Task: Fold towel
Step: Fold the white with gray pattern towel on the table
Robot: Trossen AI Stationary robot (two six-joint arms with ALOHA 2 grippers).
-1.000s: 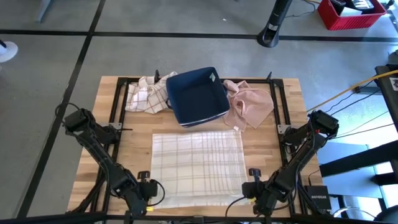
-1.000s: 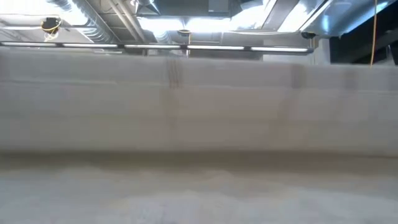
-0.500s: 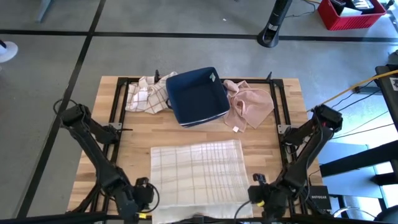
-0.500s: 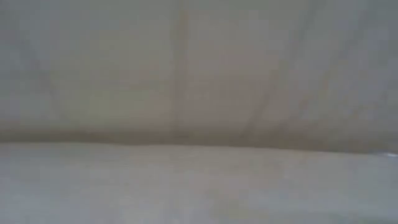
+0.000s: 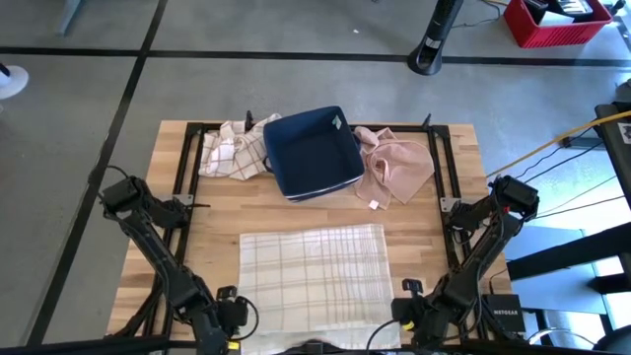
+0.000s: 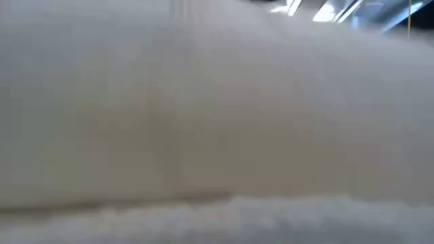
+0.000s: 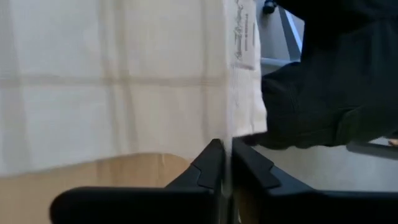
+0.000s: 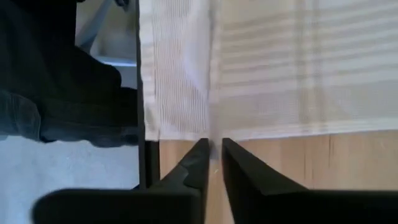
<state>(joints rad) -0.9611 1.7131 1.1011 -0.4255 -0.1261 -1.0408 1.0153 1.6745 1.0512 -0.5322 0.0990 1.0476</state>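
Slatted wood table [image 5: 212,247]; flat checked woven towel [image 5: 315,271]; left tool [image 7: 225,163], right tool [image 8: 213,152] each pinching hem.

navy bin [image 5: 313,153], pink cloth [image 5: 399,166], checked cloth [image 5: 229,150]

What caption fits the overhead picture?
Both tools, left and right, at the plaid towel's near corners.

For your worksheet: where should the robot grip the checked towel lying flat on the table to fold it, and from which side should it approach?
Grip the checked towel at its two near corners, approaching from the robot's edge of the table. It lies flat and rectangular, so lifting both thin corners together probably carries the near edge over evenly.
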